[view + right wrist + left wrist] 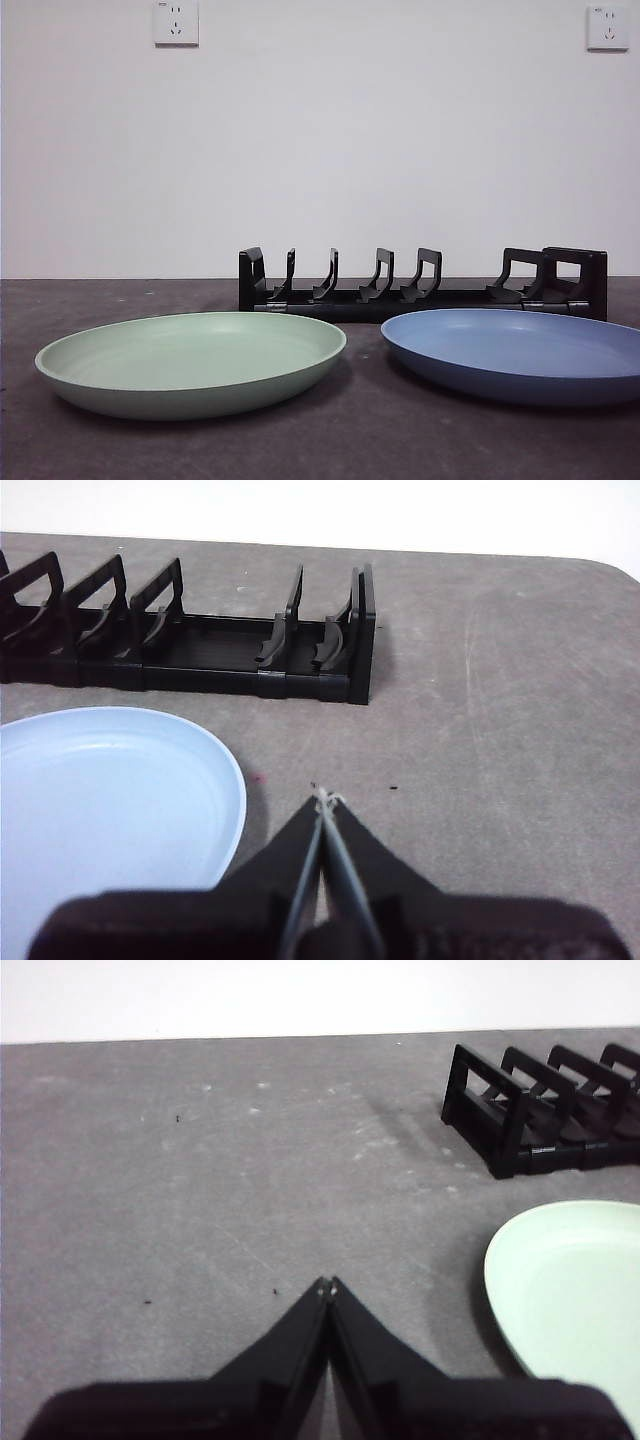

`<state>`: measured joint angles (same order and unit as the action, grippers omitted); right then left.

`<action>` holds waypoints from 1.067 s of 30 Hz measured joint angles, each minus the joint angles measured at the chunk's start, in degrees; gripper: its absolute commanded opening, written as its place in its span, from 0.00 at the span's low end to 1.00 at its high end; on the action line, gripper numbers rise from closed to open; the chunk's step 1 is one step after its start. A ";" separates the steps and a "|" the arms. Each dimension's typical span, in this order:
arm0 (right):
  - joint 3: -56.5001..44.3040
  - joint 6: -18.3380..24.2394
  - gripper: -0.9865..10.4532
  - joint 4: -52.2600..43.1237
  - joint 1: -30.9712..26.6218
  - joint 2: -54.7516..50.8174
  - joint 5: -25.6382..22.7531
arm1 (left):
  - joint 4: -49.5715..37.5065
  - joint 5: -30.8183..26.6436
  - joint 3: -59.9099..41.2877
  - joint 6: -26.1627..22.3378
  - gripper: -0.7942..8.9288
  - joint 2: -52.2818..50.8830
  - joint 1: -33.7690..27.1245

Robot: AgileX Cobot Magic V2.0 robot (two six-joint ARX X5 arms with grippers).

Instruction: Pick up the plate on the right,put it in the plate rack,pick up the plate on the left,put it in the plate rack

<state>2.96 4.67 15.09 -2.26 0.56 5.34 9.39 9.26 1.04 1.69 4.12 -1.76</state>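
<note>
Blue plate [515, 352], lower right of front frame, flat on table [360, 430], untouched; green plate [190, 360] lower left, also flat.

Right gripper [327, 798] held back above table, not yet at blue plate rim, jaws pressed together, holding nothing. Left gripper [327, 1284] also held back, not yet at green plate, jaws likewise closed.

Risks: shallow low rim gives little to pinch, so plate could slide or slip once lifted.

Plate rack [420, 285] behind, centre frame, empty; narrow slots, tilted plate could strike prong, shove rack.
</note>
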 measured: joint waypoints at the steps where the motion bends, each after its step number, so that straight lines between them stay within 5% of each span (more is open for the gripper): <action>1: 0.00 0.00 0.09 -0.07 0.00 0.00 0.00 | 0.00 0.00 0.00 1.03 0.08 0.00 0.00; 7: 0.00 -2.45 0.09 -0.31 0.00 0.00 0.59 | 0.00 0.04 0.00 5.62 0.08 0.00 0.00; 19: 3.41 -17.90 0.08 -4.20 0.00 0.39 0.94 | 0.50 4.50 1.07 9.42 0.08 0.15 0.00; 32: 25.27 -19.23 0.08 0.68 0.00 15.28 6.14 | 4.24 11.43 20.74 9.94 0.08 11.13 0.00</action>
<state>28.23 -14.57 15.77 -2.26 15.84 11.49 13.63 20.69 21.78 11.64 15.25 -1.76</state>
